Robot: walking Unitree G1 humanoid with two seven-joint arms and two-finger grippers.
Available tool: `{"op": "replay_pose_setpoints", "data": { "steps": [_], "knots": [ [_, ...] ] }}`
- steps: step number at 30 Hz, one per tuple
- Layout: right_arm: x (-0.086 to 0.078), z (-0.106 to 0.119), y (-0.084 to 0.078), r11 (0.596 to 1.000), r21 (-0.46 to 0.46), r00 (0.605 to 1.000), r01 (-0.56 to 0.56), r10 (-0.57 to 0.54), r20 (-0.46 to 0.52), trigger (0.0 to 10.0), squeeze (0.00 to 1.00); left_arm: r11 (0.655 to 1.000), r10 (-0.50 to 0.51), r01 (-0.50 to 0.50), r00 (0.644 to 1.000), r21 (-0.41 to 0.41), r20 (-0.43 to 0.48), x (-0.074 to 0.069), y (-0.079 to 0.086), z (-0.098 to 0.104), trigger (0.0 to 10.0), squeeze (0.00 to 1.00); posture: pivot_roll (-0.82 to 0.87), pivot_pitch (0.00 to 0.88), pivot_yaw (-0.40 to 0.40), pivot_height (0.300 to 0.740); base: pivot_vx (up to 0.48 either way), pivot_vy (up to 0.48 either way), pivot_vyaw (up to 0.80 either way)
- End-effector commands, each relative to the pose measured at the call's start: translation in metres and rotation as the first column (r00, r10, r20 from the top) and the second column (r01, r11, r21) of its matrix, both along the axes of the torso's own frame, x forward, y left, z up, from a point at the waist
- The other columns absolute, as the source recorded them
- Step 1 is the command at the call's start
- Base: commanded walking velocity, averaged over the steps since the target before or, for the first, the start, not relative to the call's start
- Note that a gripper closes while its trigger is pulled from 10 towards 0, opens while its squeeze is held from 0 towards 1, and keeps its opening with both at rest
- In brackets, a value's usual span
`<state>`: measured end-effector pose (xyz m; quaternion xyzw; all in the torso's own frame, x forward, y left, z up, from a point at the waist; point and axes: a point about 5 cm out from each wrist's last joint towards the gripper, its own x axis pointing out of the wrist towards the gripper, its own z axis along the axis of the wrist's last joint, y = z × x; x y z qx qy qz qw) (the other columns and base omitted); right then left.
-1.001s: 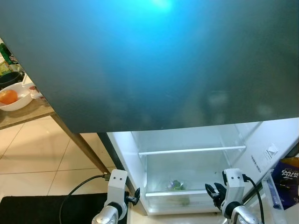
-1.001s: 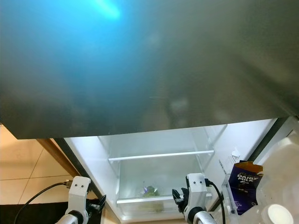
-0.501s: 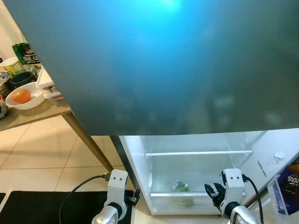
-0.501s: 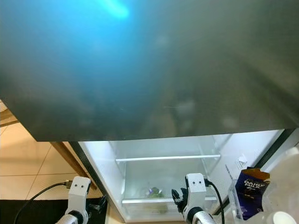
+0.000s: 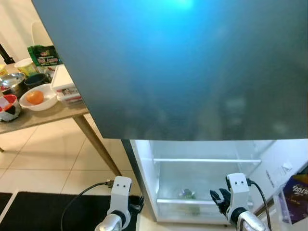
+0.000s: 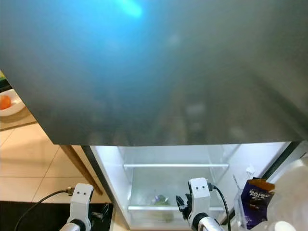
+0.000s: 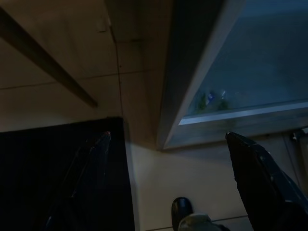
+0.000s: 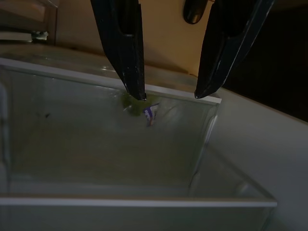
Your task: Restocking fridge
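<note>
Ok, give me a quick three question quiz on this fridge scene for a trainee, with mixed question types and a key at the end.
1. True or false: the fridge is closed.
2. What lies in the white bowl on the table? A) an orange fruit B) a spoon C) a sponge
3. Fill in: both the left hand and the right hand have their fingers ___.

Key: 1 false; 2 A; 3 open

a wooden table (image 5: 53, 115) stands on pale floor tiles (image 5: 43, 161), bearing a white bowl (image 5: 42, 98) with an orange fruit (image 5: 34, 97); a black mat (image 5: 43, 211) lies nearby.
</note>
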<state>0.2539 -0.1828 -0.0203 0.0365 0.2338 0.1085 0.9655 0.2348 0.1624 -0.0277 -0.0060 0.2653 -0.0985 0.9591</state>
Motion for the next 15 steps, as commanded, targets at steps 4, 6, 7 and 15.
{"op": "replay_pose_setpoints", "data": {
  "steps": [4, 6, 7, 15],
  "knots": [
    [-0.0039, -0.0034, 0.0025, 1.000, -0.007, 1.000, -0.014, 0.014, -0.012, 10.0, 0.00, 1.000, 0.015, -0.015, 1.000, -0.011, -0.018, -0.0053, 0.0000, -0.0046, 10.0, 0.00, 0.02, 0.087, 0.048, 0.689, 0.000, 0.000, 0.00],
    [-0.0040, -0.0035, 0.0022, 1.000, -0.010, 1.000, -0.015, 0.015, -0.012, 10.0, 0.00, 1.000, 0.014, -0.014, 1.000, -0.013, -0.018, -0.0055, -0.0005, -0.0048, 10.0, 0.00, 0.02, 0.085, 0.047, 0.689, 0.000, 0.000, 0.00],
    [-0.0041, -0.0035, 0.0020, 1.000, -0.011, 1.000, -0.015, 0.015, -0.012, 10.0, 0.00, 1.000, 0.013, -0.014, 1.000, -0.013, -0.018, -0.0056, -0.0007, -0.0048, 10.0, 0.00, 0.02, 0.085, 0.047, 0.689, 0.000, 0.000, 0.00],
    [-0.0030, -0.0011, 0.0031, 0.999, 0.027, 1.000, -0.026, 0.026, 0.005, 10.0, 0.00, 1.000, 0.013, -0.013, 1.000, -0.011, -0.017, -0.0062, -0.0006, -0.0052, 10.0, 0.00, 0.02, 0.077, 0.044, 0.689, 0.000, 0.000, 0.00]
  ]
}}
